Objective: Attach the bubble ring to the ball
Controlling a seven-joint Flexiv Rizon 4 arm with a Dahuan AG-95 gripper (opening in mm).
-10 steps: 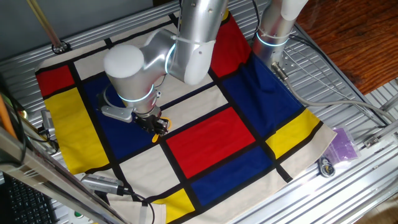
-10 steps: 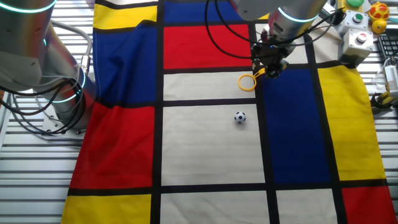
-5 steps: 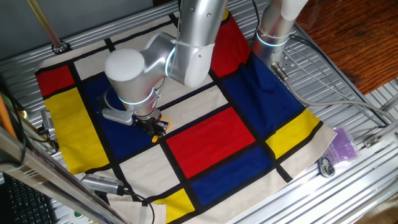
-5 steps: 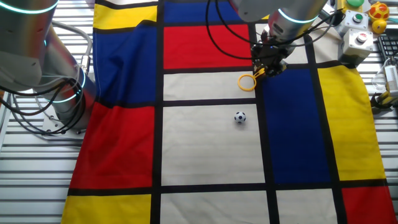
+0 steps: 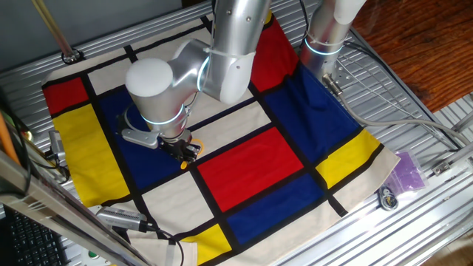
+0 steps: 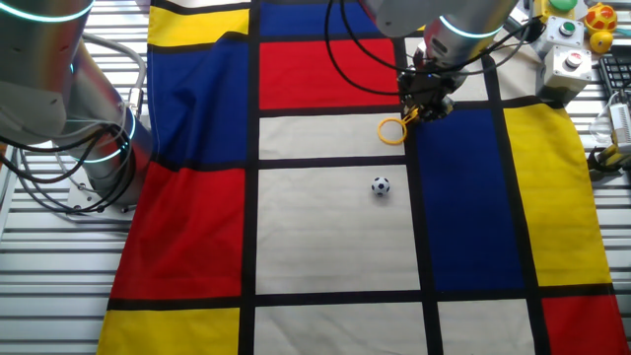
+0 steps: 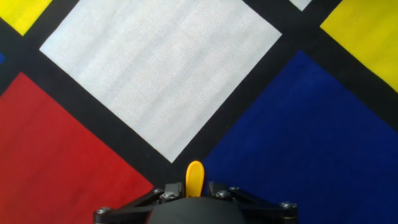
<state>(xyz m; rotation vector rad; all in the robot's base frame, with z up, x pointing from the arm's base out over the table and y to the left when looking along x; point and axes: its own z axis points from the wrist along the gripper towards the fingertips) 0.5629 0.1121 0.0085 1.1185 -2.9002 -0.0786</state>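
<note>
The bubble ring (image 6: 392, 129) is an orange-yellow loop on a short handle. My gripper (image 6: 419, 111) is shut on the handle and holds the ring just above the cloth, loop pointing left. In the hand view the handle's end shows as a yellow tab between the fingers of my gripper (image 7: 194, 188). In one fixed view the ring (image 5: 194, 148) peeks out under the gripper (image 5: 185, 146). The ball (image 6: 381, 185), small, white with dark marks, lies on a white panel, apart from the ring and below it in that view. The ball is hidden in the other views.
A cloth (image 6: 325, 227) of red, blue, yellow and white panels with black bands covers the table. A second arm's base (image 6: 99, 148) stands at the left. A button box (image 6: 567, 59) sits at the top right. A purple object (image 5: 406, 171) lies beside the cloth.
</note>
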